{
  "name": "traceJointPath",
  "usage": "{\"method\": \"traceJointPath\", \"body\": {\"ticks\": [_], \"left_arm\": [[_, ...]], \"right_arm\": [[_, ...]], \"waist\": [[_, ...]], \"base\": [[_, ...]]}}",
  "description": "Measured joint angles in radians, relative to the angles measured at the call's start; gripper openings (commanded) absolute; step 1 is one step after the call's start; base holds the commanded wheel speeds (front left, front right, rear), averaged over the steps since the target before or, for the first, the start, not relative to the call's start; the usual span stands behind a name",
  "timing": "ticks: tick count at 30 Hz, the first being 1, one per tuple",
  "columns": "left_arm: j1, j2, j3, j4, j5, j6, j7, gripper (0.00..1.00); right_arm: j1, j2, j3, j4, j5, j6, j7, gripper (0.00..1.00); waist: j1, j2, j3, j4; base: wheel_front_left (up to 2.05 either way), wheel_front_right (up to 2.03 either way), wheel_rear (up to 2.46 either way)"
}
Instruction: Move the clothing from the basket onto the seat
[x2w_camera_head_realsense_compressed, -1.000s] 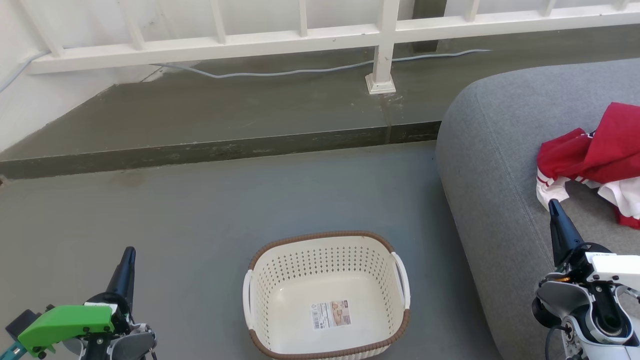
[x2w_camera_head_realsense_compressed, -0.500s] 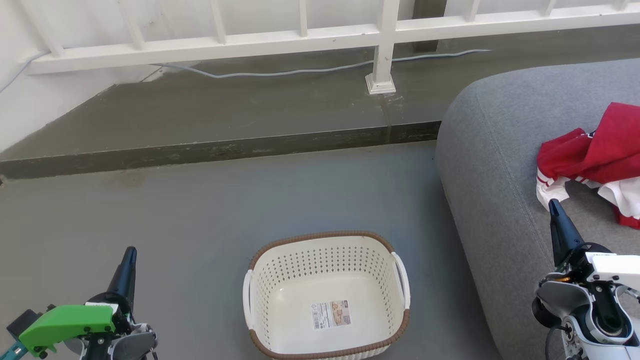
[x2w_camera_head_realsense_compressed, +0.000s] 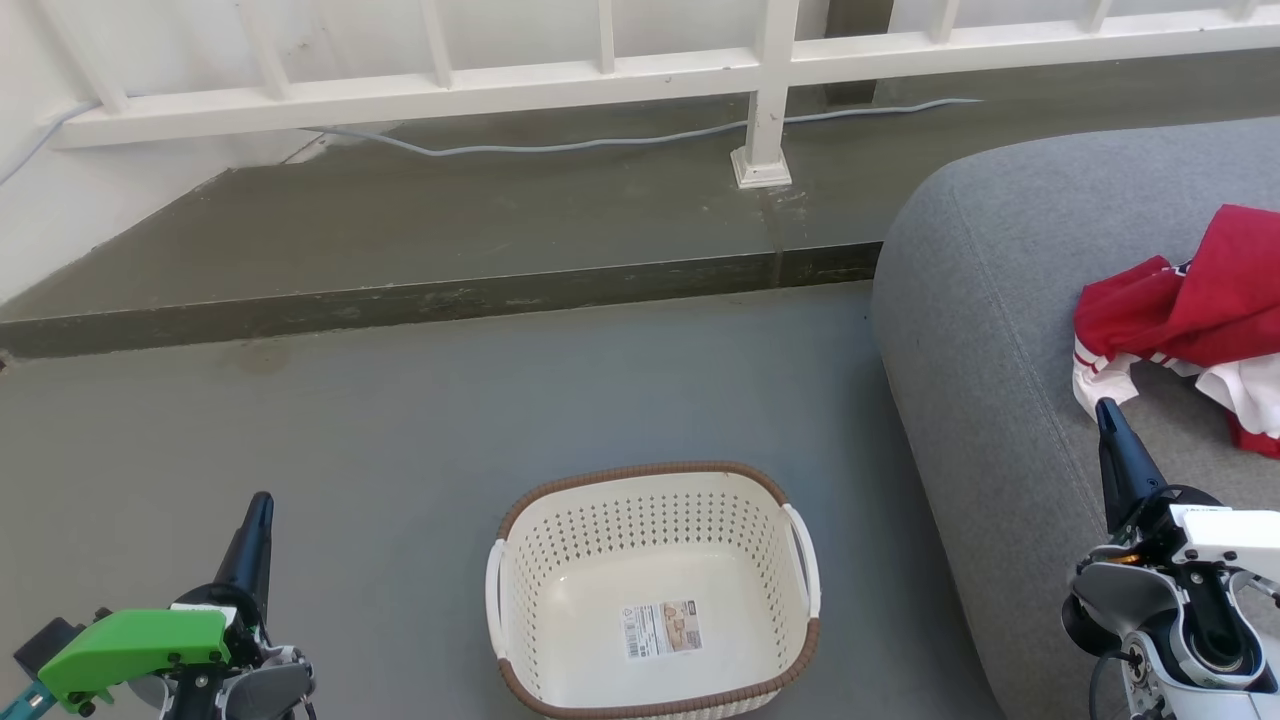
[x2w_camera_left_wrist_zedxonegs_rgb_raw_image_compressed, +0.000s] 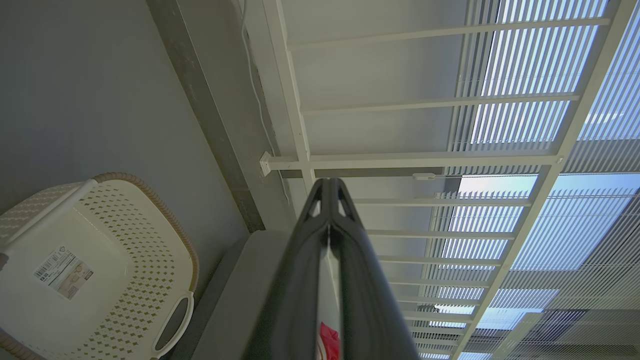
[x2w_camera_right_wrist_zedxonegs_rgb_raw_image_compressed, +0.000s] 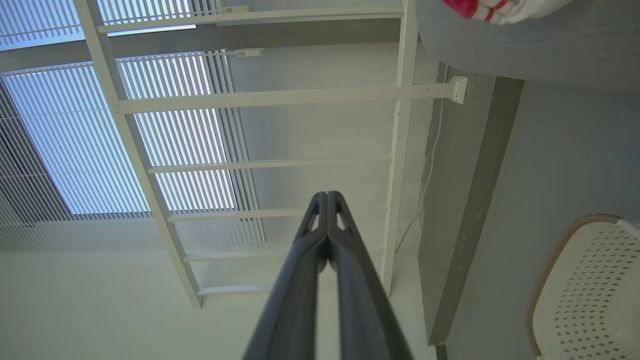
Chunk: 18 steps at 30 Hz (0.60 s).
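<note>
The red and white clothing (x2w_camera_head_realsense_compressed: 1190, 310) lies bunched on the grey seat (x2w_camera_head_realsense_compressed: 1000, 300) at the right; a sliver of clothing (x2w_camera_right_wrist_zedxonegs_rgb_raw_image_compressed: 492, 9) shows in the right wrist view. The cream basket (x2w_camera_head_realsense_compressed: 652, 592) with its brown rim stands on the floor at bottom centre, holding only a paper label. My left gripper (x2w_camera_head_realsense_compressed: 260, 503) is shut at the lower left, left of the basket (x2w_camera_left_wrist_zedxonegs_rgb_raw_image_compressed: 95, 260), with nothing in it. My right gripper (x2w_camera_head_realsense_compressed: 1105, 408) is shut over the seat's front part, just below the clothing's white hem, holding nothing. Both wrist views show the fingertips touching.
A raised concrete step (x2w_camera_head_realsense_compressed: 420, 300) crosses behind the basket, with a white railing (x2w_camera_head_realsense_compressed: 600, 70) and its post (x2w_camera_head_realsense_compressed: 762, 150) on it. A grey cable (x2w_camera_head_realsense_compressed: 560, 145) runs along the step. Grey floor (x2w_camera_head_realsense_compressed: 350, 430) lies between the step and the basket.
</note>
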Motion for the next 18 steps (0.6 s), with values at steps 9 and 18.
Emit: {"method": "traceJointPath", "body": {"ticks": [9, 18], "left_arm": [[0.0, 0.0, 0.001, 0.0, 0.0, 0.0, 0.0, 0.0], [0.0, -0.001, 0.002, -0.001, 0.0, 0.0, 0.001, 0.0]], "right_arm": [[0.0, 0.001, -0.001, 0.0, 0.0, 0.0, 0.0, 0.0], [0.0, 0.001, -0.002, -0.001, 0.0, 0.0, 0.0, 0.0]], "waist": [[0.0, 0.0, 0.0, 0.0], [0.0, 0.0, 0.0, 0.0]], "base": [[0.0, 0.0, 0.0], [0.0, 0.0, 0.0]]}}
